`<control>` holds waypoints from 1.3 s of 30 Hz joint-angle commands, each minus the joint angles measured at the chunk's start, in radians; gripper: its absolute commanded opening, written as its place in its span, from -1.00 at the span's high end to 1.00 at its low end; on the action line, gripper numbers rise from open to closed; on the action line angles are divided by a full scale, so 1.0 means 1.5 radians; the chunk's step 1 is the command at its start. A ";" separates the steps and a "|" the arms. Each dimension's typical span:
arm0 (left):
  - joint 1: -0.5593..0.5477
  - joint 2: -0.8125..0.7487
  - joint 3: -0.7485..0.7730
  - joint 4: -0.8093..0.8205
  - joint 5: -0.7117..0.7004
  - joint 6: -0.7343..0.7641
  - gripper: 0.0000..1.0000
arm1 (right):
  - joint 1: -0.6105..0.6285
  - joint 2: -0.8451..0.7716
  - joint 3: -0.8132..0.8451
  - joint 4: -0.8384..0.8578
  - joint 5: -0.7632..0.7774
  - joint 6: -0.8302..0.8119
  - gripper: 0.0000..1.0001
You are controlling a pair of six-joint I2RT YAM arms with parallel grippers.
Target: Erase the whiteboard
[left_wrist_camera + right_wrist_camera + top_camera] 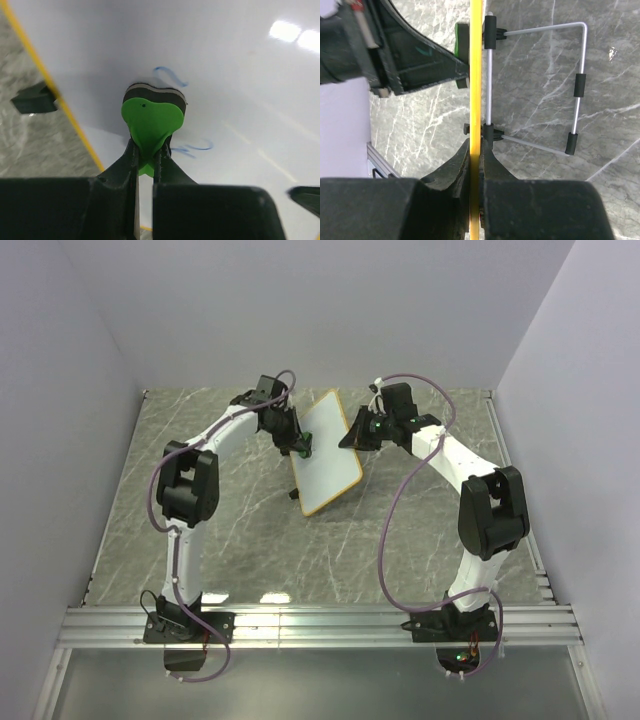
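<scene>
The whiteboard (328, 455), white with an orange-tan frame, stands tilted on the marble table (230, 550) in the top view. My right gripper (352, 433) is shut on its right edge; the right wrist view shows the frame edge-on (476, 75) between my jaws. My left gripper (298, 448) is shut on the green and black eraser block (152, 117), whose black felt presses against the white board face (240, 75). Blue marker strokes (172, 77) sit just above the eraser and more strokes (192, 148) lie just below right of it.
The board's wire stand (577, 85) with black sleeves juts out behind it in the right wrist view. A black foot (35, 97) shows beside the frame in the left wrist view. White walls enclose the table; an aluminium rail (320, 625) runs along the near edge.
</scene>
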 commanded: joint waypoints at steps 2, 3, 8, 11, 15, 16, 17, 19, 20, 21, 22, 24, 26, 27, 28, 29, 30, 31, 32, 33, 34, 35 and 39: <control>-0.023 0.015 -0.069 -0.007 -0.021 0.010 0.99 | 0.036 -0.009 -0.006 -0.036 -0.048 -0.038 1.00; -0.023 0.017 -0.076 -0.014 -0.024 0.010 0.99 | 0.035 -0.010 -0.004 -0.037 -0.048 -0.037 1.00; -0.053 -0.028 -0.083 -0.008 -0.018 0.018 0.99 | 0.035 -0.006 -0.003 -0.035 -0.051 -0.036 1.00; -0.078 -0.044 -0.042 -0.018 -0.008 0.019 0.99 | 0.035 -0.004 -0.005 -0.031 -0.053 -0.034 1.00; -0.094 -0.038 0.015 -0.025 0.023 0.005 0.99 | 0.038 -0.002 -0.003 -0.032 -0.055 -0.034 1.00; -0.097 -0.033 0.024 -0.028 0.027 0.002 0.99 | 0.039 -0.001 -0.002 -0.033 -0.054 -0.034 1.00; -0.098 -0.029 0.042 -0.030 0.033 0.000 0.99 | 0.038 -0.001 -0.002 -0.032 -0.053 -0.033 1.00; -0.098 -0.016 0.062 -0.050 0.033 0.000 0.99 | 0.040 -0.001 0.000 -0.033 -0.052 -0.033 1.00; -0.099 -0.014 0.074 -0.051 0.036 0.000 0.99 | 0.040 -0.001 -0.001 -0.032 -0.052 -0.033 1.00; -0.099 -0.012 0.078 -0.053 0.042 -0.001 0.99 | 0.040 -0.002 -0.002 -0.033 -0.052 -0.033 1.00; -0.098 -0.011 0.083 -0.054 0.044 -0.001 0.99 | 0.040 -0.001 -0.002 -0.033 -0.052 -0.034 1.00; -0.098 -0.012 0.085 -0.046 0.057 0.000 0.99 | 0.040 -0.001 -0.004 -0.033 -0.052 -0.035 1.00; -0.095 -0.013 0.081 -0.038 0.060 -0.003 0.99 | 0.040 -0.001 -0.006 -0.032 -0.052 -0.035 1.00; -0.093 -0.012 0.081 -0.034 0.057 -0.004 0.99 | 0.040 -0.001 -0.007 -0.032 -0.054 -0.035 1.00; -0.087 -0.007 0.081 -0.034 0.052 -0.008 0.99 | 0.040 -0.001 -0.007 -0.032 -0.055 -0.035 1.00; -0.083 -0.003 0.084 -0.033 0.050 -0.010 0.99 | 0.042 0.000 -0.007 -0.032 -0.055 -0.036 1.00; -0.078 0.001 0.087 -0.032 0.048 -0.012 0.99 | 0.041 0.000 -0.007 -0.032 -0.056 -0.036 1.00; -0.068 0.010 0.092 -0.033 0.039 -0.014 0.99 | 0.040 0.001 -0.006 -0.033 -0.057 -0.037 1.00; -0.063 0.015 0.096 -0.033 0.035 -0.015 0.99 | 0.041 0.002 -0.005 -0.034 -0.058 -0.038 1.00; -0.058 0.021 0.101 -0.035 0.030 -0.015 0.99 | 0.041 0.002 -0.004 -0.035 -0.059 -0.039 1.00; -0.046 0.034 0.107 -0.036 0.023 -0.014 0.99 | 0.042 0.002 -0.004 -0.037 -0.060 -0.041 1.00; -0.040 0.041 0.120 -0.038 0.019 -0.014 0.99 | 0.042 0.002 -0.003 -0.038 -0.060 -0.042 1.00; -0.005 0.090 0.151 -0.049 0.008 -0.012 0.99 | 0.042 0.002 -0.005 -0.040 -0.062 -0.045 1.00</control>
